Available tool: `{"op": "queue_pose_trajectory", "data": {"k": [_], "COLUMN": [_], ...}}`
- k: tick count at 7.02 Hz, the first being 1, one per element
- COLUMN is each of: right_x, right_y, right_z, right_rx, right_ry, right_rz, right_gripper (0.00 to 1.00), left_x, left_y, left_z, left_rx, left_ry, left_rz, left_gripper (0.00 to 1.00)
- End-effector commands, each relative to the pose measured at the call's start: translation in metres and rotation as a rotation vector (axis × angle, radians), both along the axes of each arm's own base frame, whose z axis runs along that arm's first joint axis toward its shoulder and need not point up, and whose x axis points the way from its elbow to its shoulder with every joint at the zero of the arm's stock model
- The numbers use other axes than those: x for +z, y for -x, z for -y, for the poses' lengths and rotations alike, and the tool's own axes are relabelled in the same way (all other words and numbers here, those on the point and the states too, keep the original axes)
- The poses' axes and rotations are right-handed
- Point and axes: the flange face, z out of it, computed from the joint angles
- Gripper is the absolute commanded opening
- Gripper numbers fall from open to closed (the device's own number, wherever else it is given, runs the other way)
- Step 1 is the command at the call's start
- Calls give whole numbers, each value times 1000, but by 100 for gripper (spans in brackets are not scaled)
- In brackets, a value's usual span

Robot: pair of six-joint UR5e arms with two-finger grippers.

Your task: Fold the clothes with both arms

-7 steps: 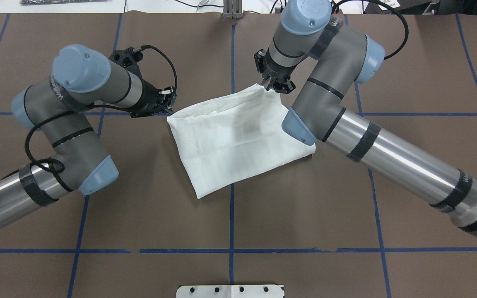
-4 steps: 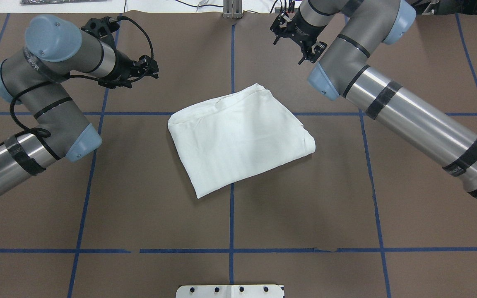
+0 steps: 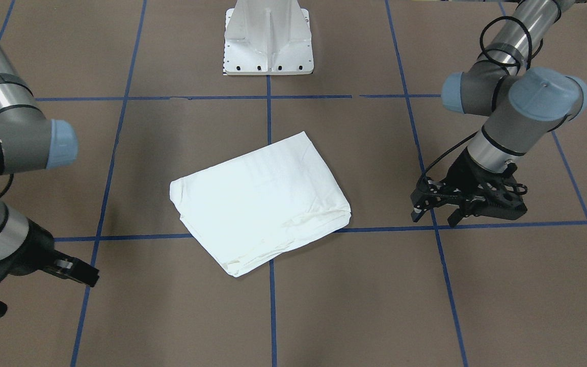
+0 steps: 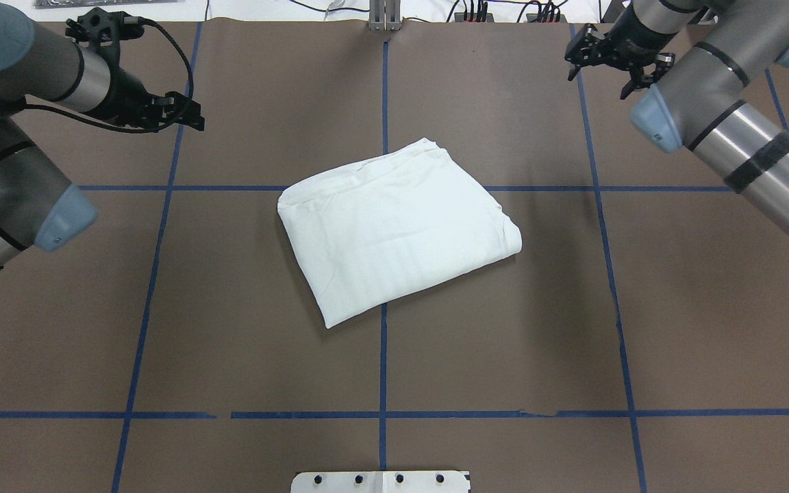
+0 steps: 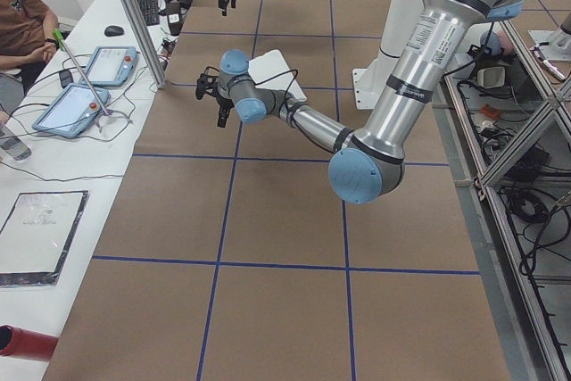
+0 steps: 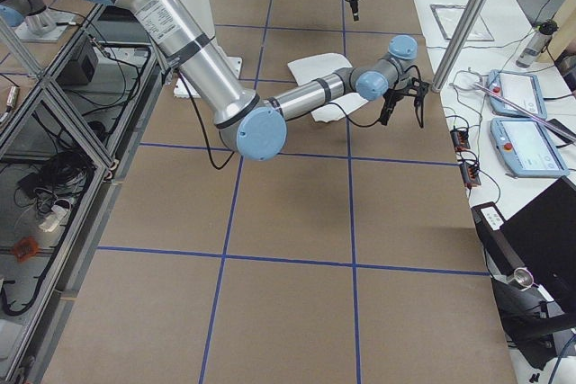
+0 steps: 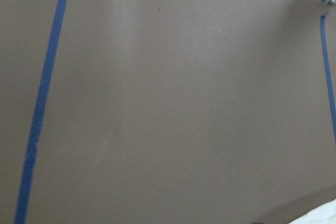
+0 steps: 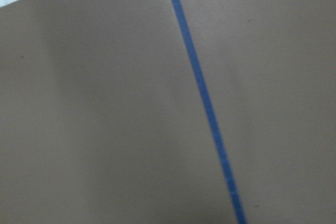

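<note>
L arm [image 4: 31, 65] is hanging over the table's far-left part. Its L gripper [image 4: 196, 114] is hovering over the bare brown table cover [image 4: 264, 356], fingers spread apart and gripping nothing. It's sitting well apart from the shirt.

Mid-table, the white shirt [image 4: 394, 229] is lying flat, folded into a compact, roughly rectangular bundle. It's sitting at a slant to the blue tape lines [image 4: 382, 370] and covering the spot where two of them cross. One corner is pointing toward the robot's white pedestal [image 3: 268, 35].

Over on the right, R arm [image 4: 744, 130] is slanting across the far-right corner. R gripper [image 4: 596, 77] is hanging by a tape line near the far edge, fingers parted too, empty, also well clear of the shirt. Neither gripper is touching the cover.
</note>
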Motion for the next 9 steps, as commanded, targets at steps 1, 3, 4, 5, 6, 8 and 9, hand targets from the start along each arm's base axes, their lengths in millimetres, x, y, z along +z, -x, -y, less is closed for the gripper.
{"op": "queue_pose_trajectory", "data": {"k": [1, 3, 4, 5, 6, 8, 9], "right_x": [68, 144, 185, 219, 225, 221, 221], "right_y": [-110, -201, -227, -257, -267, -272, -273], "right_z": [-36, -86, -118, -151, -178, -217, -226], "right_rx": [-219, -273, -316, -319, -332, -323, -323], "right_ry": [-119, -163, -166, -148, -165, -162, -161], "right_rz": [-113, -147, -124, -61, -53, -59, -59], "right_gripper": [100, 100, 100, 100, 100, 100, 100], "left_x": [64, 136, 161, 179, 187, 195, 191], "left_y": [96, 199, 238, 260, 267, 269, 272], "left_z": [-4, -21, -30, -43, -49, -51, -53], "left_rx": [96, 145, 131, 106, 98, 96, 95], "left_ry": [-152, -218, -224, -192, -166, -101, -58], "left_rz": [104, 177, 208, 214, 219, 223, 227], "left_gripper": [89, 100, 100, 100, 100, 100, 100]}}
